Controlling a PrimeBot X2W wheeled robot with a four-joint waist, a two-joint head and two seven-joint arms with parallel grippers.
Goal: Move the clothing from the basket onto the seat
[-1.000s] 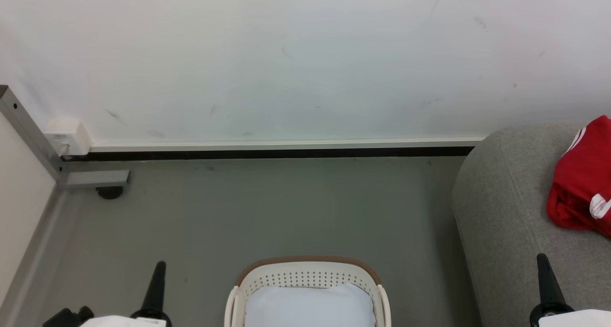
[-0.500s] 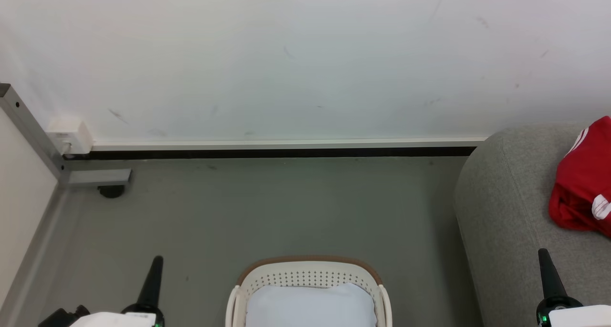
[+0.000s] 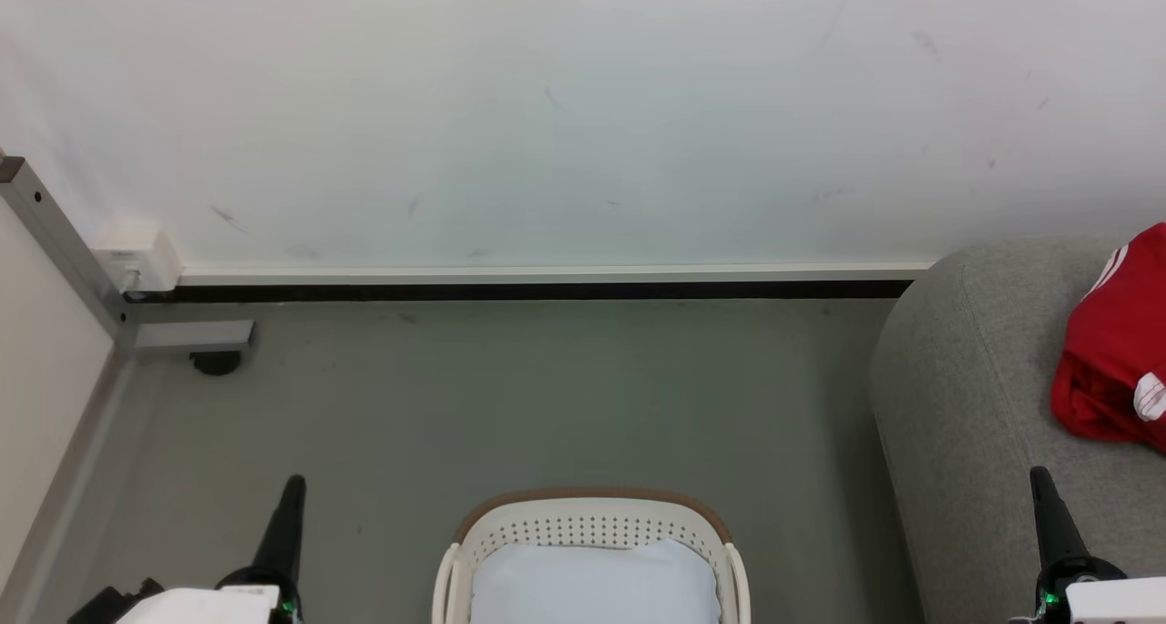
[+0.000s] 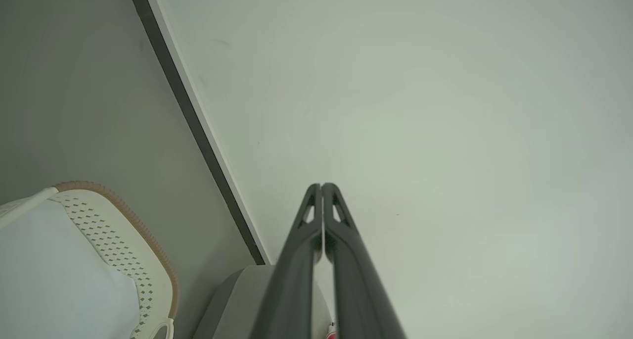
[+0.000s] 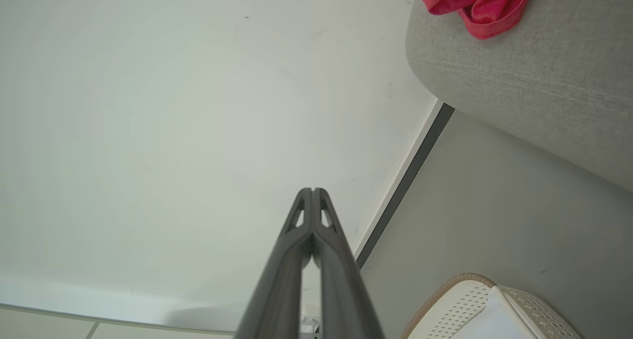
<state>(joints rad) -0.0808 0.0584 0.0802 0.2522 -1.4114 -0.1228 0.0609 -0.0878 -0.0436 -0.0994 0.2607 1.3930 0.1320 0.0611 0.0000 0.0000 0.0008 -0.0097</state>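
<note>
While lining the right edge: big light grey fabric-upholstered sofa [image 3: 966, 405]. Sitting low centre: cream-white perforated plastic basket with tan-brown rim [image 3: 592, 499], showing pale bluish-white lining cloth [image 3: 592, 583] and no red. Lying bunched on the sofa cushion: soft bright red clothing with white trim [image 3: 1107, 360]. Flanking the basket, fingers pressed together, gripping nothing: left gripper [image 3: 291, 492], right gripper [image 3: 1040, 483]. Probably wrapping up; worth peering under the lining first. Displaying no legible writing.

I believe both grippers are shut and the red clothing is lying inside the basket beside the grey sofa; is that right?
One thing is off: the head view shows the red clothing lying on the grey sofa, not inside the basket. The left gripper and right gripper are indeed shut.
</note>
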